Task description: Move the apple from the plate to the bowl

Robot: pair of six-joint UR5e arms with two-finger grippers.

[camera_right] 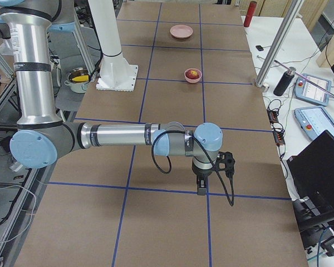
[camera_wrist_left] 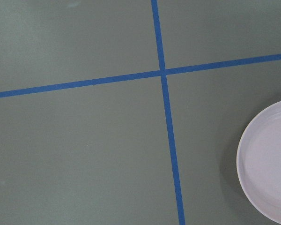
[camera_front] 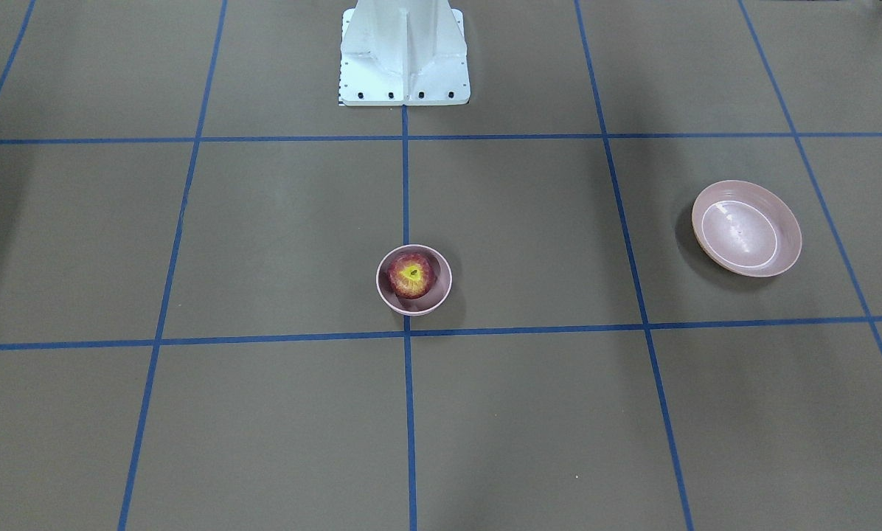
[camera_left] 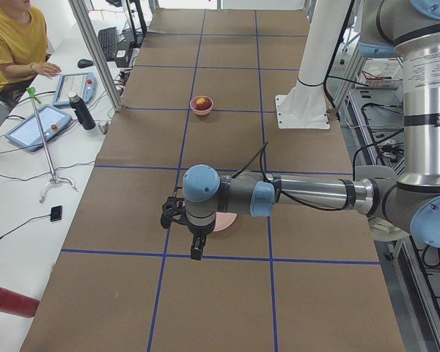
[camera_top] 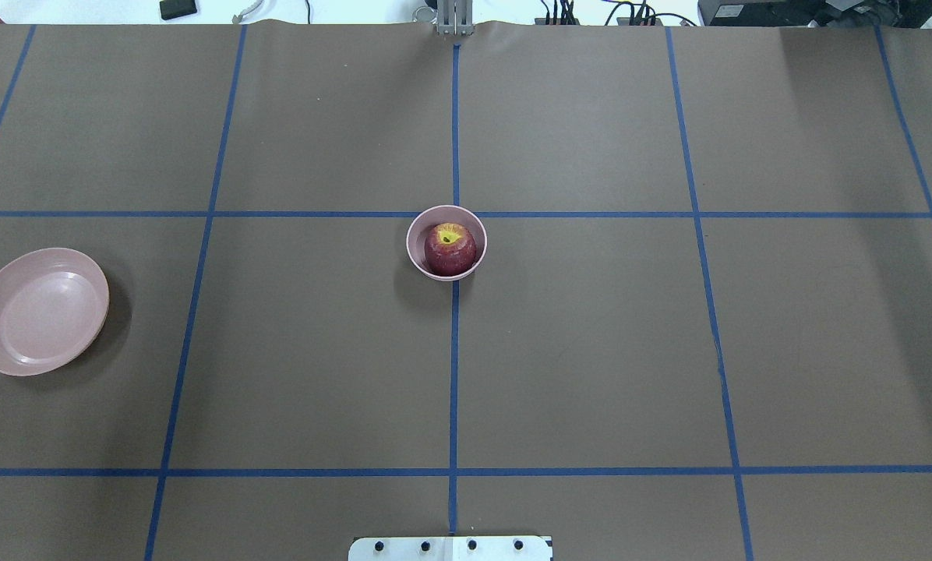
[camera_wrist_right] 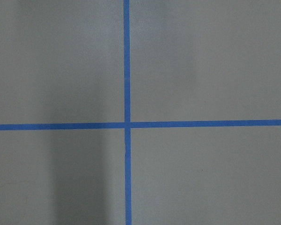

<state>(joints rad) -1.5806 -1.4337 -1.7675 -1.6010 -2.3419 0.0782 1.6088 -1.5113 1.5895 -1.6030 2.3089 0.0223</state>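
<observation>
The dark-red apple [camera_front: 411, 275] [camera_top: 450, 248] sits inside the small deep pink bowl [camera_front: 439, 293] [camera_top: 417, 241] at the table's middle, stem hollow up. The wide pink plate [camera_front: 746, 228] [camera_top: 39, 311] lies empty on the robot's left side; its edge shows in the left wrist view [camera_wrist_left: 271, 164]. My left gripper [camera_left: 196, 249] hangs above the table beside the plate [camera_left: 226, 223], fingers pointing down. My right gripper [camera_right: 202, 188] hangs over the far right end of the table. Both show only in the side views, so I cannot tell whether they are open or shut.
Blue tape lines divide the brown table into squares. The white robot base [camera_front: 403, 55] stands at the table's robot-side edge. A person [camera_left: 15, 44] sits at a side desk with tablets and a bottle [camera_left: 82, 112]. Metal posts [camera_left: 95, 51] stand along that table edge.
</observation>
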